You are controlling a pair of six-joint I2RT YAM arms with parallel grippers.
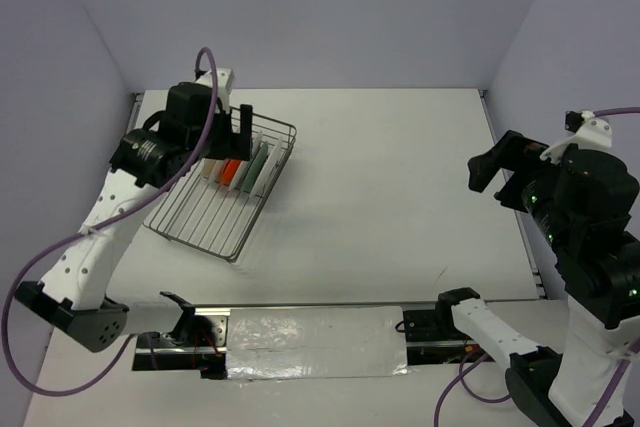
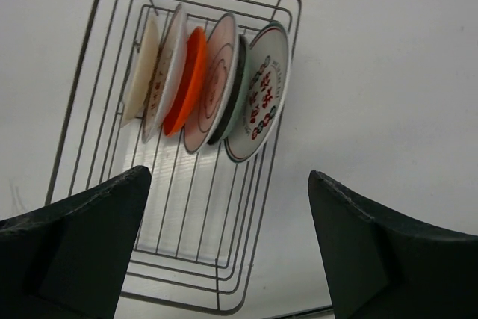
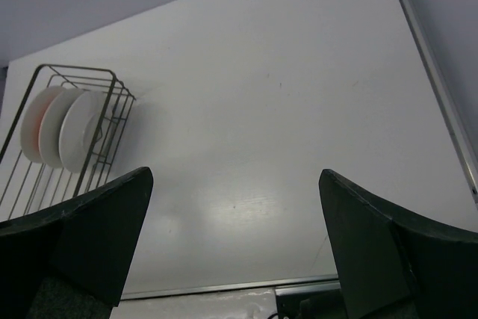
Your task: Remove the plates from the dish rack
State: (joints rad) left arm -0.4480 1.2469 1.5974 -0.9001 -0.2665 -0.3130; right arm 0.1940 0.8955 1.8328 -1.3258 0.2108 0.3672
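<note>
The silver wire dish rack [image 1: 205, 215] stands on the table at the left. Several plates [image 1: 240, 169] stand upright in its far end. In the left wrist view they read, left to right: cream [image 2: 139, 72], white with a pattern [image 2: 166, 72], orange [image 2: 191, 80], white with rings [image 2: 213, 84], teal [image 2: 236, 95] and white with a red and green pattern [image 2: 261, 95]. My left gripper [image 1: 243, 127] hovers above the rack's far end, open and empty [image 2: 230, 177]. My right gripper [image 1: 492, 172] is open and empty, raised at the right, far from the rack [image 3: 67, 128].
The white table [image 1: 400, 197] has purple walls behind and on both sides. A metal rail with silver tape [image 1: 310, 342] runs along the near edge by the arm bases. A metal strip [image 3: 433, 87] edges the table's right side.
</note>
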